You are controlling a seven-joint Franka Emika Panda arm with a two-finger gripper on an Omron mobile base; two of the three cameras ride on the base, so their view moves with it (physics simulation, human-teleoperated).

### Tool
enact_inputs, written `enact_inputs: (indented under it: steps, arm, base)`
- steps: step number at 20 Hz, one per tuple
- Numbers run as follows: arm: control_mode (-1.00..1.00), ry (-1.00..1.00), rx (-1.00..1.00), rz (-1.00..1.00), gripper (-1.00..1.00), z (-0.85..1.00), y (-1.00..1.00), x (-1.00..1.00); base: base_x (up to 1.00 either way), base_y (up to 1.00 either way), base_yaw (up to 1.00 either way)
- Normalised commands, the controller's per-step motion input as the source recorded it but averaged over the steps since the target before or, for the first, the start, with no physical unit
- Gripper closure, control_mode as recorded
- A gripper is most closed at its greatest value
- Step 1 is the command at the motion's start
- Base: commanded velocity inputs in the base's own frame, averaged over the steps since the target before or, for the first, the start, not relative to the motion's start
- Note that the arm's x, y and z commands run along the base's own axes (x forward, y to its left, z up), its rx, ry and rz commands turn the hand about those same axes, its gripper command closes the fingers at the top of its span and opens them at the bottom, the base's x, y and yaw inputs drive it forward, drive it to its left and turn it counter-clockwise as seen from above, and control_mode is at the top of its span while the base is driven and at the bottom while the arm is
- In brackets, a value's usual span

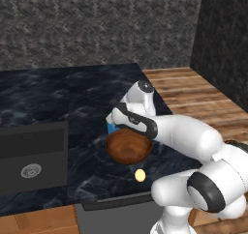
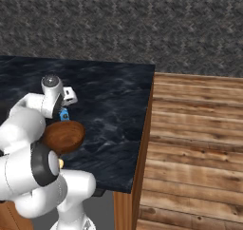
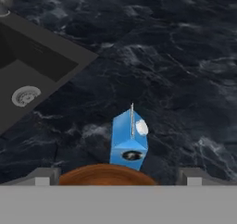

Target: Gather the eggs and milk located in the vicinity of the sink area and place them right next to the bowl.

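The blue milk (image 3: 129, 140) carton stands upright on the dark counter, just beyond the rim of the brown wooden bowl (image 3: 106, 176). My gripper (image 3: 118, 178) hovers above them, open, with the fingertips (image 3: 44, 177) wide apart and nothing held. From the left base view, the bowl (image 1: 128, 146) sits under my forearm, and a sliver of the milk (image 1: 111, 127) shows at its far-left side. The pale egg (image 1: 140, 175) lies on the counter close to the bowl's near side. The sink (image 1: 31, 158) lies to the left. From the right, the milk (image 2: 63, 114) touches or nearly touches the bowl (image 2: 64, 136).
The black marble counter (image 1: 72, 93) ends at a wooden edge on the right, with plank floor (image 2: 190, 129) beyond. A stone wall (image 1: 97, 25) closes the back. The sink's drain (image 3: 25, 96) and faucet base (image 3: 3, 3) lie left of the milk.
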Motion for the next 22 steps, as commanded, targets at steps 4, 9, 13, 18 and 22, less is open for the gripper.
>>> enact_inputs:
  steps: [4, 9, 13, 18, 22]
  arm:
    - [-1.00, 0.04, 0.02, -0.14, -1.00, 0.16, -0.28, -0.67]
    - [-1.00, 0.05, 0.04, -0.15, -1.00, 0.01, -0.35, -0.72]
    - [-1.00, 0.04, 0.10, -0.14, -1.00, 0.00, -0.34, -0.75]
    - [-1.00, 0.00, 0.11, -0.14, -1.00, 0.00, -0.23, -0.64]
    - [-1.00, 0.00, 0.08, -0.16, -1.00, -0.01, -0.09, -0.54]
  base:
    - [0.00, 0.00, 0.00]
    - [0.00, 0.00, 0.00]
    - [0.00, 0.00, 0.00]
    - [0.00, 0.00, 0.00]
    - [0.00, 0.00, 0.00]
